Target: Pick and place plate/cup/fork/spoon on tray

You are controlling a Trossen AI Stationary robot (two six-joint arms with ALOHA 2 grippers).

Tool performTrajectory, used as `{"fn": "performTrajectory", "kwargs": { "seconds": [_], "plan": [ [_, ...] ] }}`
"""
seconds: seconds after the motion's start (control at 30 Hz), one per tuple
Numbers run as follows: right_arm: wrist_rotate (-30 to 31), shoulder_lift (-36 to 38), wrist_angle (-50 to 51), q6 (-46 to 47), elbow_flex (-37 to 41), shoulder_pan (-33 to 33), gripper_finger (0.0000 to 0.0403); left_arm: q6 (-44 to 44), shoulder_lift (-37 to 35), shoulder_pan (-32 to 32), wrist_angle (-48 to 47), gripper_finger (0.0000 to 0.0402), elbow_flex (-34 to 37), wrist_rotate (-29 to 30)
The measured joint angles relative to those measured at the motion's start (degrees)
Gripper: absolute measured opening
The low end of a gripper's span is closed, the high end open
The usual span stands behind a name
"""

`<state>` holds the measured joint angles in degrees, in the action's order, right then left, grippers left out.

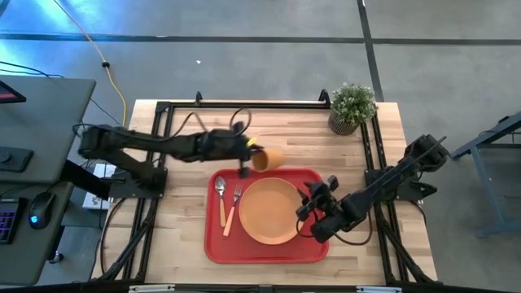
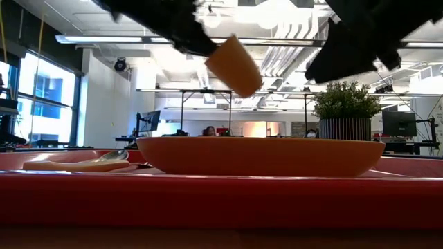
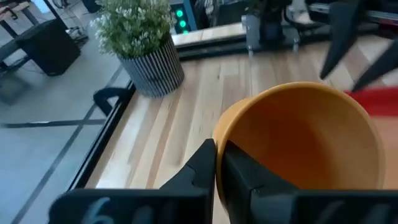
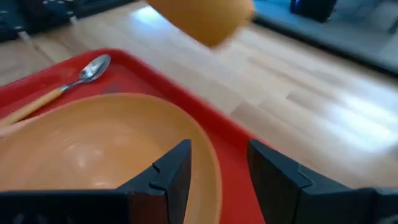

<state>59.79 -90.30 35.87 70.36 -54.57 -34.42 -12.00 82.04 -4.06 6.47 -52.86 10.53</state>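
The red tray (image 1: pixel 313 248) lies on the table's middle. On it rest the orange plate (image 1: pixel 270 210), the spoon (image 1: pixel 220 191) and the fork (image 1: pixel 234 207), side by side left of the plate. My left gripper (image 1: pixel 247 157) is shut on the orange cup (image 1: pixel 269 157), in the air just beyond the tray's far edge. The cup also shows in the low view (image 2: pixel 234 66) and the right wrist view (image 4: pixel 199 18). My right gripper (image 4: pixel 217 168) is open above the plate's right rim (image 4: pixel 208 155), touching nothing. My left gripper holds the cup by its rim wall (image 3: pixel 219 138), one finger (image 3: pixel 249 180) inside the cup and one (image 3: pixel 199 171) outside. The fingers come roughly level from the table's left. The cup is lifted clear of table and tray and tilted (image 2: pixel 234 66), its mouth toward the gripper.
A potted green plant (image 1: pixel 352 106) stands at the table's far right corner. Black frame rails (image 1: pixel 167 138) run along the table's left, far and right sides. Bare wood lies between the tray and the plant.
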Motion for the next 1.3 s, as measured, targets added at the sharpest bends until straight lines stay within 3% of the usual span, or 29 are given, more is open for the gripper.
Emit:
{"fn": "performTrajectory", "kwargs": {
  "seconds": [0.17,0.4,0.57,0.83,1.3],
  "plan": [
    [4.3,1.1,15.2,0.3,-8.3,1.0,0.0147,-0.9,9.6,-2.0,1.9,0.0012,-7.0,-5.2],
    [7.5,1.2,31.7,0.2,-19.4,1.1,0.0147,-1.2,21.3,-1.9,2.1,0.0007,-17.5,-5.6],
    [7.2,1.2,34.5,1.0,-20.3,1.1,0.0147,2.3,28.0,-1.9,2.1,0.0010,-23.4,-7.1],
    [5.6,1.1,41.0,9.8,-20.2,0.9,0.0147,3.8,37.4,-1.2,0.1,0.0008,-31.6,-8.6],
    [4.7,1.1,41.0,10.7,-20.1,0.9,0.0147,-4.9,38.6,1.4,-20.4,0.0009,-37.1,-8.9]
  ]
}}
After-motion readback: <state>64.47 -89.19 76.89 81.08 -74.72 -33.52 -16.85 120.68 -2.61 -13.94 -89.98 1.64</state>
